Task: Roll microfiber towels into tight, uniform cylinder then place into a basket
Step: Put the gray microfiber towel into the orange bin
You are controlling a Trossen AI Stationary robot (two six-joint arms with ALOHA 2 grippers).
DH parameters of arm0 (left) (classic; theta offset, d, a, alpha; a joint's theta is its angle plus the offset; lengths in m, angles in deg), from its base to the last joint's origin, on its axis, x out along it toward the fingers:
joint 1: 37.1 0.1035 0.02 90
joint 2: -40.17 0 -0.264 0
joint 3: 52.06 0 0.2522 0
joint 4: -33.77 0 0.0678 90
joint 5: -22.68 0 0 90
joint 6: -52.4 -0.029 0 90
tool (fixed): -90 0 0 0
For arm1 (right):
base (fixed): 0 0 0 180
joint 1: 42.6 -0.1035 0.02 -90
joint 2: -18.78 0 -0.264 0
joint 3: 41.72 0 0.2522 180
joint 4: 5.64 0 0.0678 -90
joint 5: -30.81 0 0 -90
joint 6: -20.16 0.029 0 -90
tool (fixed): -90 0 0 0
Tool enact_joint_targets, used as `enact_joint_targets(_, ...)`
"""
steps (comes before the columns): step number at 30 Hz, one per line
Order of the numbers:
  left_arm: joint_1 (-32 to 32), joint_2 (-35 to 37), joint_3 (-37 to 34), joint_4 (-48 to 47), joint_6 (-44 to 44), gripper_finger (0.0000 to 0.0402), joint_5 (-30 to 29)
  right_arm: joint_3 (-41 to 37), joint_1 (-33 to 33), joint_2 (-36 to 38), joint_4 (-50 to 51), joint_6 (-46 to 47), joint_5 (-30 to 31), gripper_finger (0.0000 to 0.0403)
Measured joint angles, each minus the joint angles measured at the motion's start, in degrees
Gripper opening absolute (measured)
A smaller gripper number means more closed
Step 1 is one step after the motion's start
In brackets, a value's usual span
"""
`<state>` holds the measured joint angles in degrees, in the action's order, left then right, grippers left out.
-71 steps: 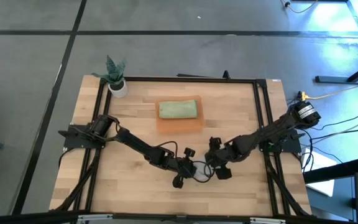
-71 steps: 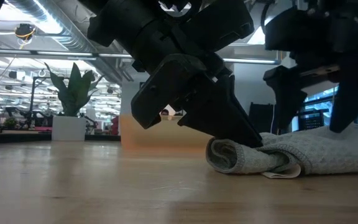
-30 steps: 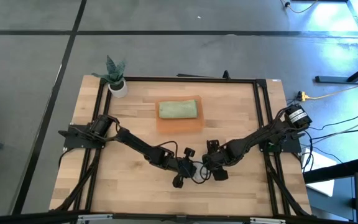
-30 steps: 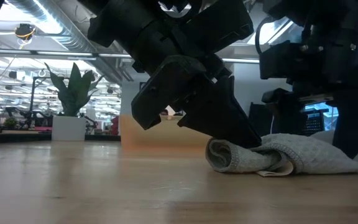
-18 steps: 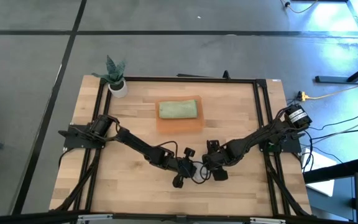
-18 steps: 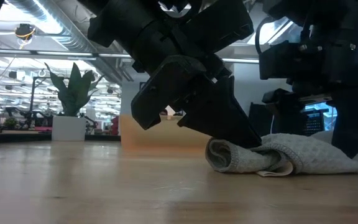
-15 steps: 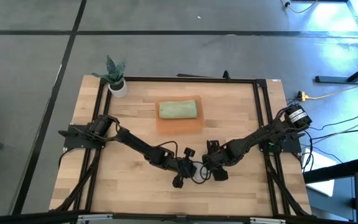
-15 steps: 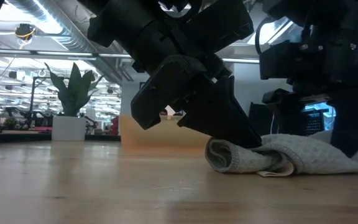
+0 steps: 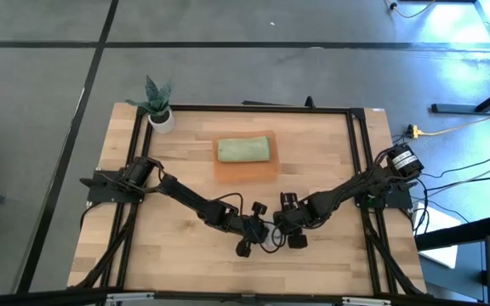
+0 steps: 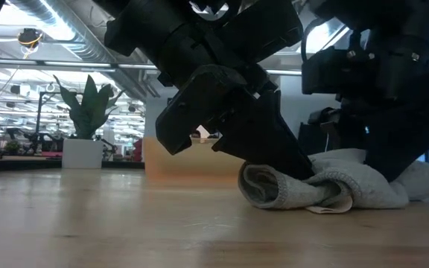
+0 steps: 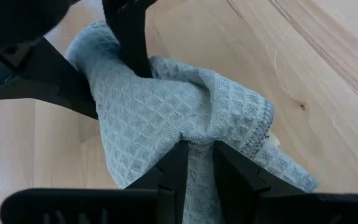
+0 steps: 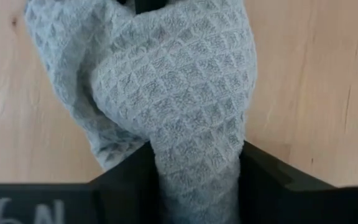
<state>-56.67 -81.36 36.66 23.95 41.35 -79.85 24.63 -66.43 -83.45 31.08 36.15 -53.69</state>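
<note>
Grey towel, high view: mostly hidden under the two grippers, it lies on the table [image 9: 185, 255] on the near side of the basket [image 9: 246, 167], well apart from it; only a pale scrap [image 9: 267, 240] shows between the arms.
Basket, high view: orange, with a green rolled towel [image 9: 244, 150] already inside; the plant pot [image 9: 162, 120] stands beyond the basket, toward the left arm's side.
Left gripper, high view: left gripper [image 9: 256, 231] comes at the grey towel from the left arm's side.
Right gripper, high view: right gripper [image 9: 284, 226] comes from the opposite side, so both meet over the cloth, about equally near.
Grey towel, low view: grey towel [image 10: 315, 187] is a loose, lumpy bundle on the wood, its long axis running from one gripper to the other; a curled end [image 10: 263, 186] sticks out on the left gripper's side.
Left wrist view: fingers [image 11: 178, 164] are clenched on a pinch of the waffle cloth [image 11: 166, 106], which bunches away from them; a dark finger of the other arm [image 11: 129, 37] presses in at the far end.
Right wrist view: fingers [image 12: 260, 168] sit either side of a thick fold [image 12: 179, 87], closing around the grey towel.
Judgement: the bundle is not yet a tight cylinder; the coming move likely turns on rolling across that gripper-to-gripper axis before carrying it away to the basket.
</note>
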Motion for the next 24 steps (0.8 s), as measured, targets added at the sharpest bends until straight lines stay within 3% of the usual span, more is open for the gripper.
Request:
enact_joint_targets(12, 0.0, 0.0, 0.0, 0.0, 0.0, 0.0069, 0.0, -0.2, 0.0, 0.2, -1.0, 0.0, -0.7, 0.0085)
enact_joint_targets(24, 0.0, 0.0, 0.0, 0.0, 0.0, 0.0069, 0.0, -0.2, 0.0, 0.1, -1.4, 1.6, -1.0, 0.0086)
